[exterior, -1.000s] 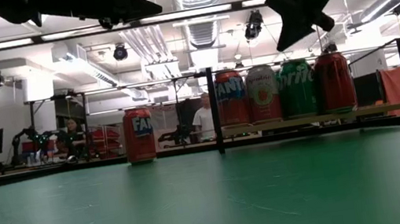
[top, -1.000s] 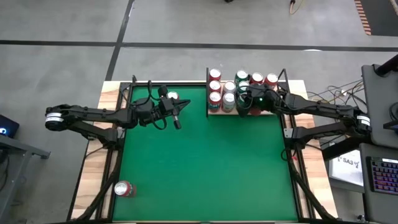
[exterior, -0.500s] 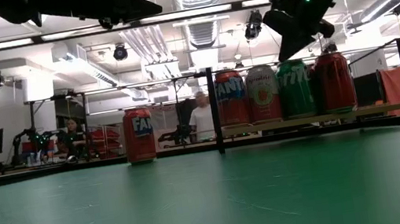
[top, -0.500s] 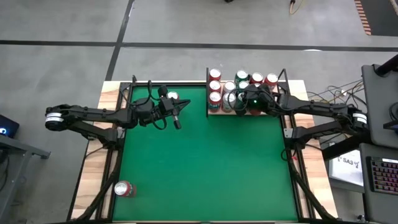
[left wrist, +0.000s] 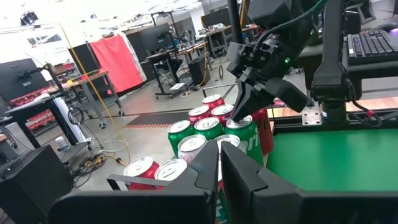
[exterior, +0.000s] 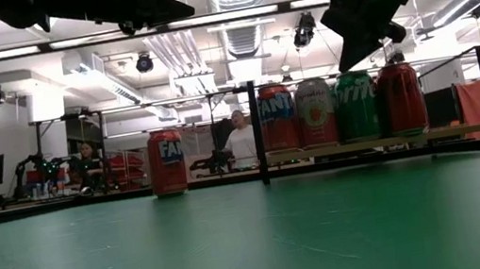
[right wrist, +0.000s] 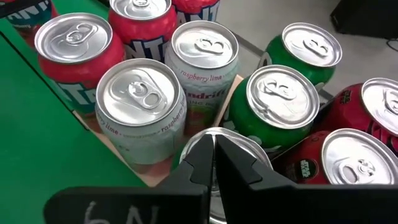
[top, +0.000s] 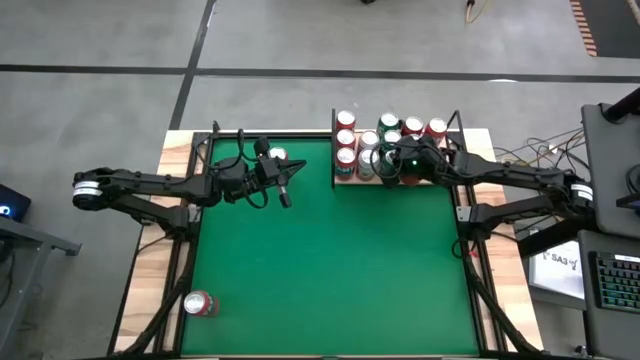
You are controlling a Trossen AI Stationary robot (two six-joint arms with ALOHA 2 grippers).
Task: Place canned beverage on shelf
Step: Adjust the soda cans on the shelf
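We judge placement finished: right tool point(top: 383, 163), fingers together and empty, hovers over the shelf point(top: 345, 179) cans, upper centre. Next: fetch another can point(top: 199, 304).

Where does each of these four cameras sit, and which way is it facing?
High: overhead, straight down; both arms, shelf, cans.
Low: table height, level across the green table; arms overhead.
Left wrist: past left gripper toward the shelf.
Right wrist: past right gripper down onto can tops.
Shared: all show the shelved cans.

High view looks straight down; low view sits level on the surface point(exterior: 238, 249); both share the shelf point(top: 345, 180).
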